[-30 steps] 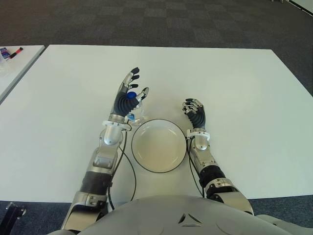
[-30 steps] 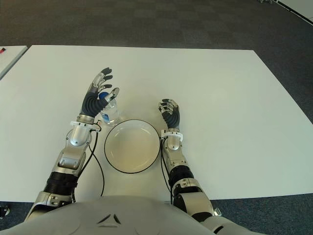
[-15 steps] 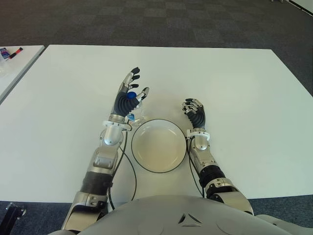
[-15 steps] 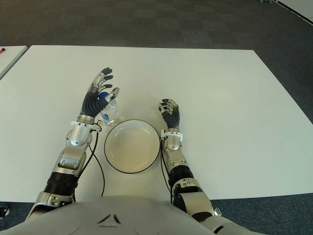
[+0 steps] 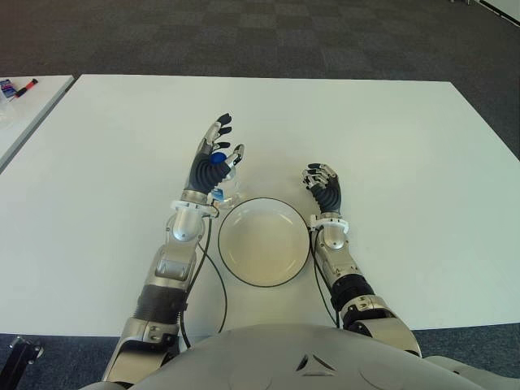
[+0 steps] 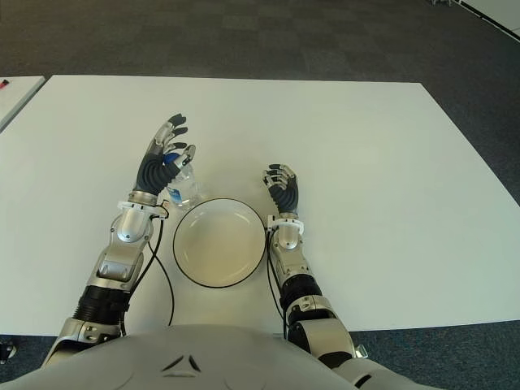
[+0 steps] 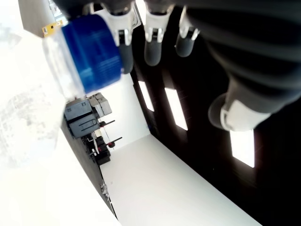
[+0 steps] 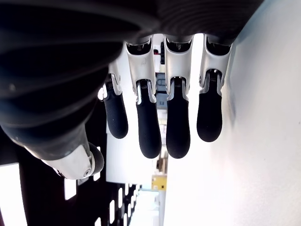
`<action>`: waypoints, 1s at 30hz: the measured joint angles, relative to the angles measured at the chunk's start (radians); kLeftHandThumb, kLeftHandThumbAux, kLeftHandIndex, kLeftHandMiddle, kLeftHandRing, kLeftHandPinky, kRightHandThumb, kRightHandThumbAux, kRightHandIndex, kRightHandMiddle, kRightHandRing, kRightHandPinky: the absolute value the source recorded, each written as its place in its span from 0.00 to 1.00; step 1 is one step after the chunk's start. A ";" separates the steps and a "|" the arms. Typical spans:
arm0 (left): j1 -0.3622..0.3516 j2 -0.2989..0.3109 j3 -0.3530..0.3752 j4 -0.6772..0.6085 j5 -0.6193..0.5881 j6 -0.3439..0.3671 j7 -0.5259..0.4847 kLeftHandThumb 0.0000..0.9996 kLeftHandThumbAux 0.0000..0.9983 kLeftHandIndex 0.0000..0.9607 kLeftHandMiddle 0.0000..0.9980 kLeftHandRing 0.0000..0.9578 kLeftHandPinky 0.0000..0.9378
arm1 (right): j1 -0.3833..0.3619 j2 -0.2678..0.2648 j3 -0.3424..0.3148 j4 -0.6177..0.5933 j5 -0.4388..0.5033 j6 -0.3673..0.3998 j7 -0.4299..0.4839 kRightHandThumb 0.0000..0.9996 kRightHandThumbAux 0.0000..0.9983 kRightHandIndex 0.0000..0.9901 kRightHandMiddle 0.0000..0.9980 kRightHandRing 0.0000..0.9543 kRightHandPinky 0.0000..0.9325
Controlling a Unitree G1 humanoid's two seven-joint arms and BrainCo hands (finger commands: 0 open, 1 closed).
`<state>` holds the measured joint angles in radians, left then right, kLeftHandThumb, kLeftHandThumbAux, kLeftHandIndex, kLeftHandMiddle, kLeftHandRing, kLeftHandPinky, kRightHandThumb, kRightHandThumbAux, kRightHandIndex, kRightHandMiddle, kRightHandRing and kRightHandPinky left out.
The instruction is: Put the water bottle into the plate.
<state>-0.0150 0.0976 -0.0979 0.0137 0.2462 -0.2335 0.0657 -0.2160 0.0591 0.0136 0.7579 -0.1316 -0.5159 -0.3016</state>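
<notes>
A clear water bottle [image 5: 227,188] with a blue cap [image 7: 91,52] stands upright on the white table [image 5: 406,146], just beyond the left rim of the white plate [image 5: 264,244], which has a dark rim. My left hand [image 5: 214,156] is raised around the bottle's top, fingers [image 7: 153,47] spread and straight, thumb [image 5: 237,154] on the plate side of the cap. It is open and does not grip the bottle. My right hand [image 5: 322,182] shows beside the plate's right rim, fingers [image 8: 148,132] loosely relaxed and holding nothing.
A second white table [image 5: 24,106] stands at the far left with markers [image 5: 20,85] on it. A black cable [image 5: 218,276] runs along my left forearm near the plate. Dark carpet lies beyond the table's far edge.
The left thumb has drawn in slightly toward the bottle's cap. The bottle, the plate and the right hand have not moved.
</notes>
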 measured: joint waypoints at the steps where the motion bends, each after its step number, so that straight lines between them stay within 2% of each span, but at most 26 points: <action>1: 0.000 0.000 0.000 0.000 0.000 0.005 0.000 0.48 0.53 0.06 0.12 0.16 0.27 | 0.000 0.000 0.000 0.000 0.000 0.000 -0.001 0.94 0.67 0.36 0.49 0.54 0.58; 17: -0.008 0.008 -0.003 0.014 0.018 0.049 0.000 0.48 0.54 0.05 0.11 0.15 0.24 | 0.000 0.000 0.000 0.001 0.000 0.000 -0.001 0.94 0.67 0.36 0.49 0.54 0.58; 25: -0.052 0.028 -0.003 0.135 0.054 0.042 0.014 0.48 0.55 0.03 0.10 0.13 0.21 | -0.002 -0.001 0.000 0.003 0.000 -0.001 0.000 0.94 0.67 0.36 0.49 0.54 0.57; 30: -0.079 0.038 -0.003 0.195 0.079 0.010 0.042 0.48 0.56 0.02 0.09 0.12 0.19 | -0.003 -0.001 0.000 0.004 0.000 -0.001 0.000 0.94 0.67 0.36 0.49 0.54 0.58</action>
<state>-0.0941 0.1355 -0.1014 0.2088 0.3255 -0.2232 0.1077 -0.2191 0.0578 0.0139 0.7624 -0.1315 -0.5168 -0.3017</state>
